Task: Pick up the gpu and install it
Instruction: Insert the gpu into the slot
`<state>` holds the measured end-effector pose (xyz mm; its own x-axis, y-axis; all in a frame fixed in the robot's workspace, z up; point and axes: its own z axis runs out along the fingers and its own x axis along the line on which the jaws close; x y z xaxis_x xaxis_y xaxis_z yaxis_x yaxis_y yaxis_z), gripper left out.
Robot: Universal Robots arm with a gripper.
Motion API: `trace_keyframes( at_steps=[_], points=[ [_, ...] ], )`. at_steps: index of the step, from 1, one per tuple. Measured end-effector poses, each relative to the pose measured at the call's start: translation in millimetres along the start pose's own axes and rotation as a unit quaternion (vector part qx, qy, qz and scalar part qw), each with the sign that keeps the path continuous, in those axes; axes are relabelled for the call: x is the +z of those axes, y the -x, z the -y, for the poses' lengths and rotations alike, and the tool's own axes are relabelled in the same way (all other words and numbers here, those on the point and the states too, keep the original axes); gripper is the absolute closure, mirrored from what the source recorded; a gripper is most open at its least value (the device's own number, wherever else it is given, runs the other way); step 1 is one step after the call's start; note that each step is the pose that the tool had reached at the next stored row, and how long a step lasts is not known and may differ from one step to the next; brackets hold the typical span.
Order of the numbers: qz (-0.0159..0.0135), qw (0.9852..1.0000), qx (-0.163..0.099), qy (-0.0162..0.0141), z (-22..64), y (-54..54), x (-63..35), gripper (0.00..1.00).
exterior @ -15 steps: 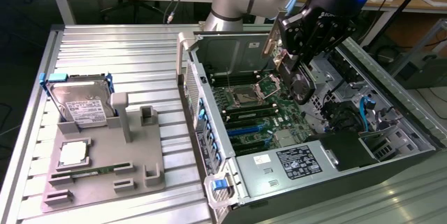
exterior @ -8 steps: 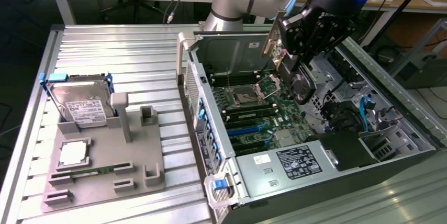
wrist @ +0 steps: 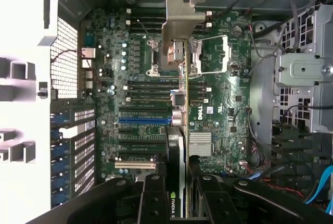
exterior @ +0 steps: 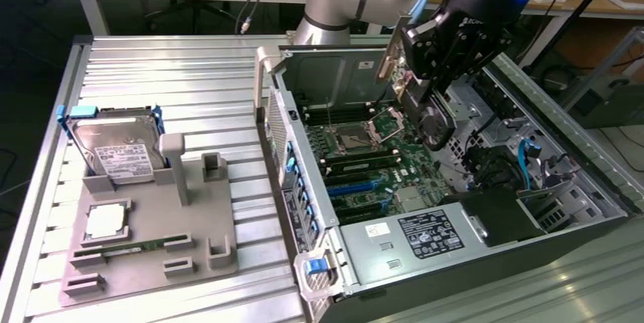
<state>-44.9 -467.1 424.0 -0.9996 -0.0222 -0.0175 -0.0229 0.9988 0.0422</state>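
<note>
The gpu (exterior: 421,108) hangs edge-down over the open computer case, well above the green motherboard (exterior: 378,164). Its silver end bracket (exterior: 387,63) points toward the case's far wall. My gripper (exterior: 440,66) is shut on the card's upper edge. In the wrist view I look straight down the gpu (wrist: 178,130), which shows edge-on with its bracket (wrist: 182,18) at the far end. The black fingers (wrist: 153,200) of my gripper (wrist: 179,203) clamp it from both sides. Beneath the card lie the CPU socket (wrist: 182,52) and the blue expansion slots (wrist: 145,121).
A grey fixture tray (exterior: 201,217) at the exterior view's left holds a hard drive (exterior: 116,149), a CPU (exterior: 105,221) and a RAM stick (exterior: 131,247). The case's side wall (exterior: 286,164), power supply (exterior: 433,236) and drive cage (wrist: 304,73) hem in the motherboard.
</note>
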Motion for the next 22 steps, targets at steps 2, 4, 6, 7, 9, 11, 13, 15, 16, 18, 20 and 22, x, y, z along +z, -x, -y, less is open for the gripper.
trace_keyframes(
  at_steps=[2,4,6,7,9,11,13,15,16,18,20,22],
  points=[
    [-0.0001,1.0,-0.002,0.0,0.0,0.0,0.0,0.73],
    [-0.0002,1.0,-0.004,0.0,0.0,0.0,0.0,0.73],
    [-0.0003,1.0,-0.006,0.0001,0.0,0.0,0.0,0.73],
    [-0.0003,1.0,-0.007,0.0001,0.0,0.0,0.0,0.73],
    [-0.0004,1.0,-0.01,0.0001,0.0,0.0,0.0,0.73],
    [-0.0005,0.9999,-0.012,0.0002,0.0,0.0,0.0,0.73],
    [-0.0006,0.9999,-0.014,0.0002,0.0,0.0,0.0,0.73],
    [-0.0007,0.9999,-0.016,0.0003,0.0,0.0,0.0,0.73],
    [-0.0008,0.9998,-0.019,0.0003,0.0,0.0,0.0,0.73],
    [-0.0009,0.9998,-0.021,0.0004,0.0,0.0,0.0,0.73],
    [-0.001,0.9997,-0.024,0.0004,0.0,0.0,0.0,0.73],
    [-0.0011,0.9996,-0.027,0.0004,0.0,0.0,0.0,0.73]
  ],
)
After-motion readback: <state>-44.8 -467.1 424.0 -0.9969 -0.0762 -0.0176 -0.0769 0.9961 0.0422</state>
